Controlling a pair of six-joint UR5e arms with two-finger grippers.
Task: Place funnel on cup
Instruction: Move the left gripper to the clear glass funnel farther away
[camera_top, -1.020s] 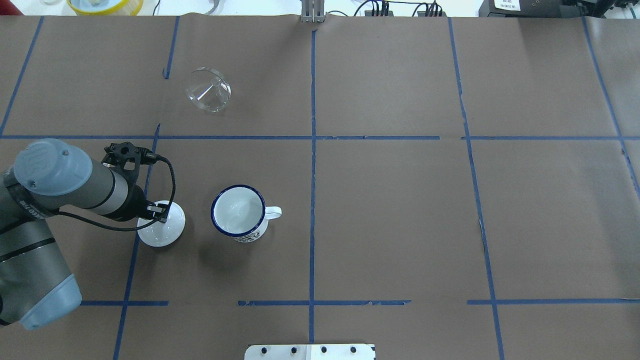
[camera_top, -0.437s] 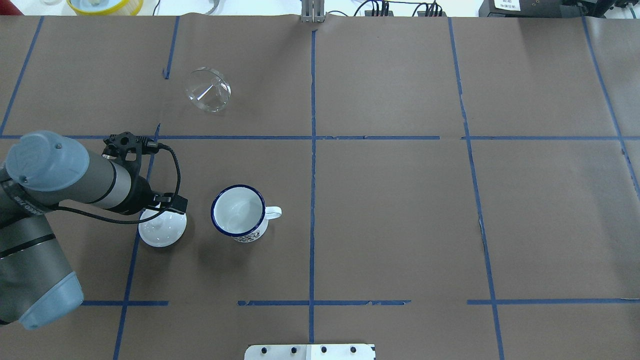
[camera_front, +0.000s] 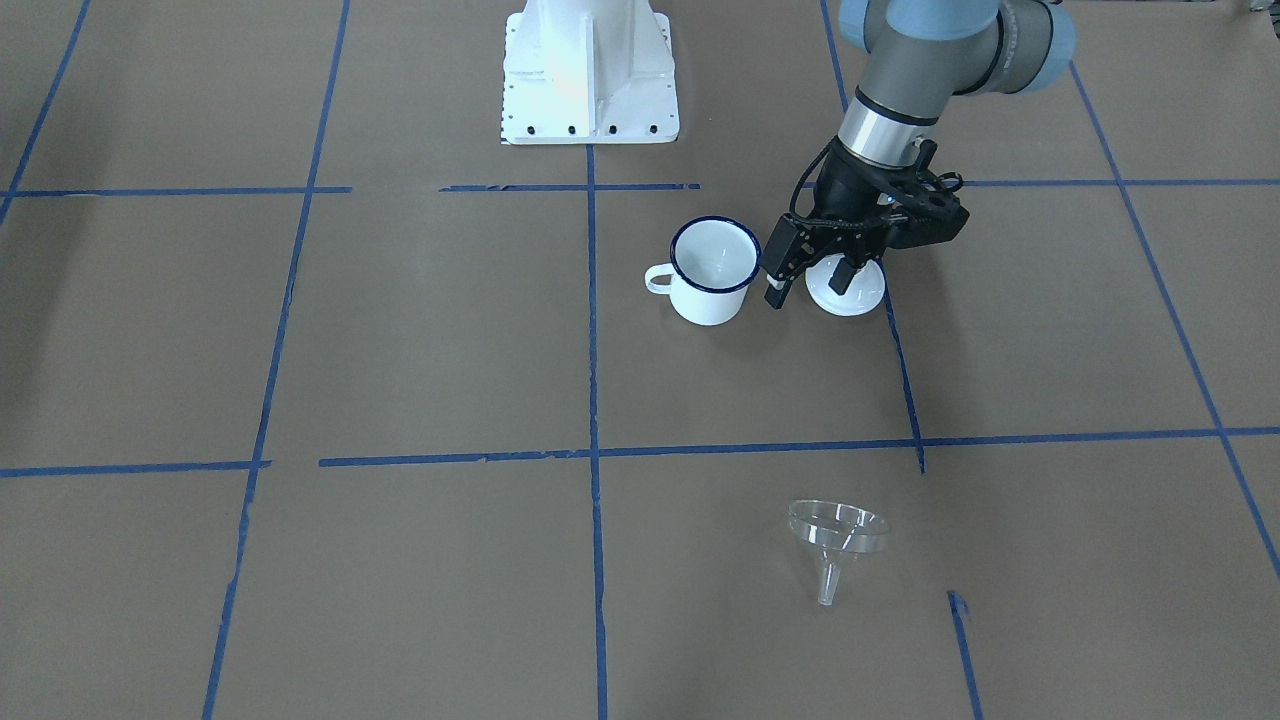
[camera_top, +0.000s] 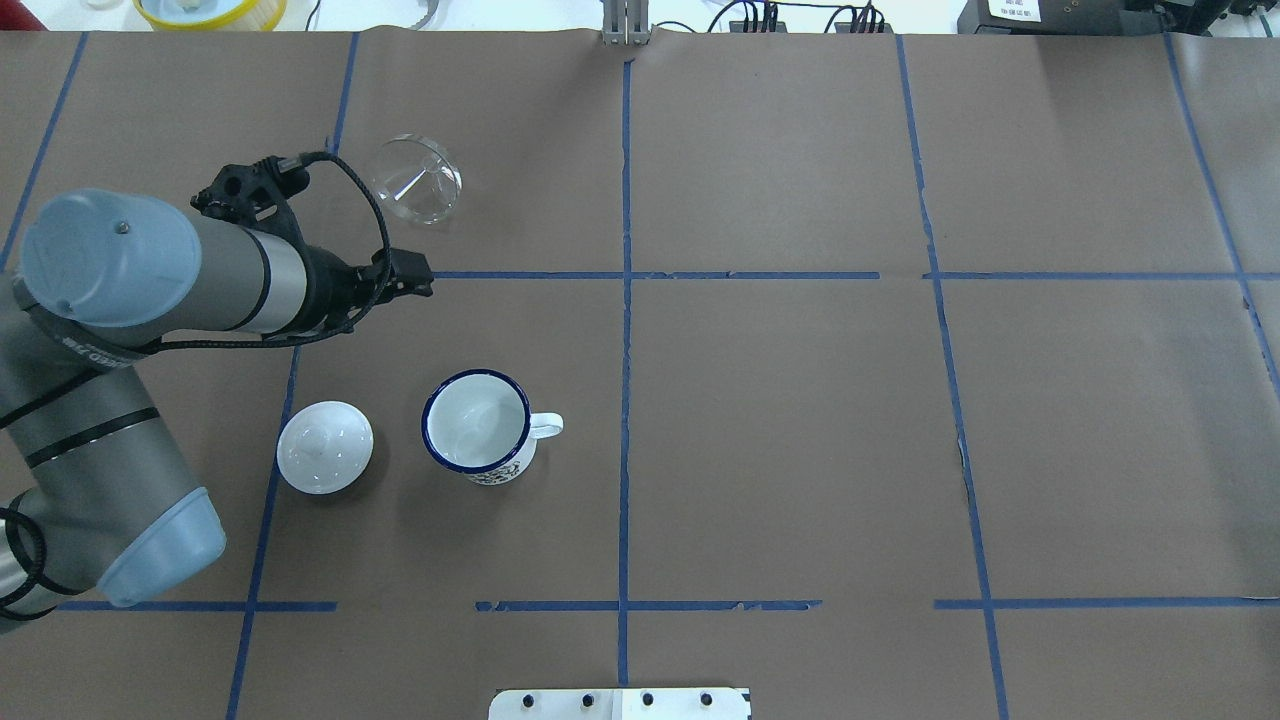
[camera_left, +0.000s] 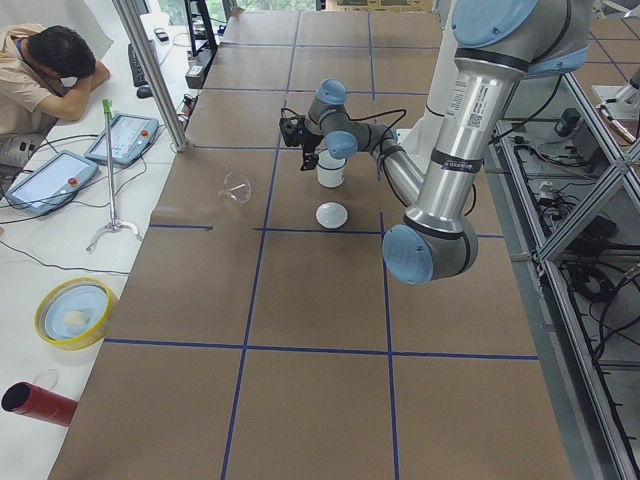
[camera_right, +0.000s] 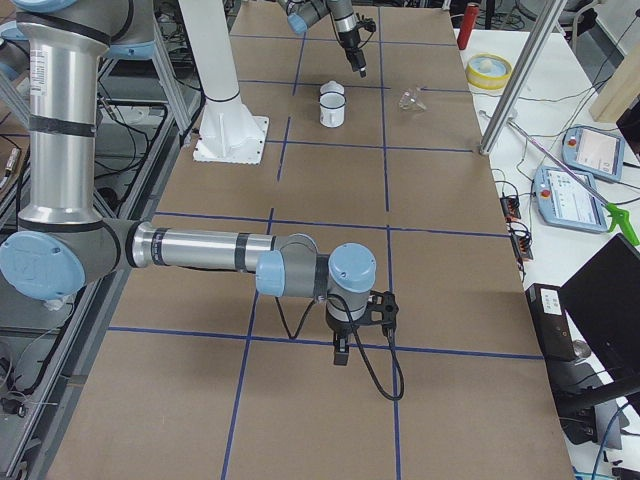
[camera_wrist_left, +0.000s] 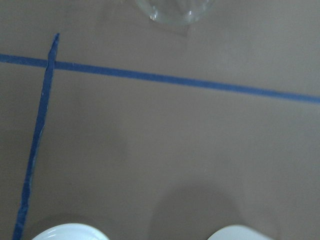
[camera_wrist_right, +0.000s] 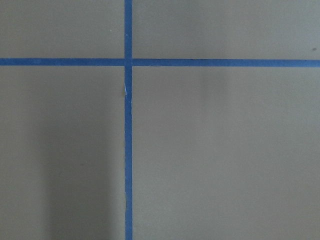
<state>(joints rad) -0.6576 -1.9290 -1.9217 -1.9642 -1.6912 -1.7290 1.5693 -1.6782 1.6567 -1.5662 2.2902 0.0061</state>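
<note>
The clear funnel (camera_top: 417, 180) lies tilted on its side on the brown paper at the far left; it also shows in the front view (camera_front: 838, 535) and at the top edge of the left wrist view (camera_wrist_left: 172, 10). The cup (camera_top: 478, 425), a white mug with a dark blue rim, stands upright and empty, handle to the right (camera_front: 712, 270). My left gripper (camera_top: 425, 283) is open and empty. It hangs raised above the table between the cup and the funnel (camera_front: 808, 288). My right gripper (camera_right: 342, 355) hangs far from both; it is open.
A white domed lid (camera_top: 324, 446) lies on the table just left of the cup (camera_front: 862, 296). The robot's white base plate (camera_front: 588, 70) stands at the near table edge. A yellow bowl (camera_top: 210, 10) sits beyond the far table edge. A person (camera_left: 45, 70) sits there.
My left gripper has let go of the white lid, risen and swung away from it toward the funnel. The lid stays on the table beside the cup. Cup and funnel have not moved.
</note>
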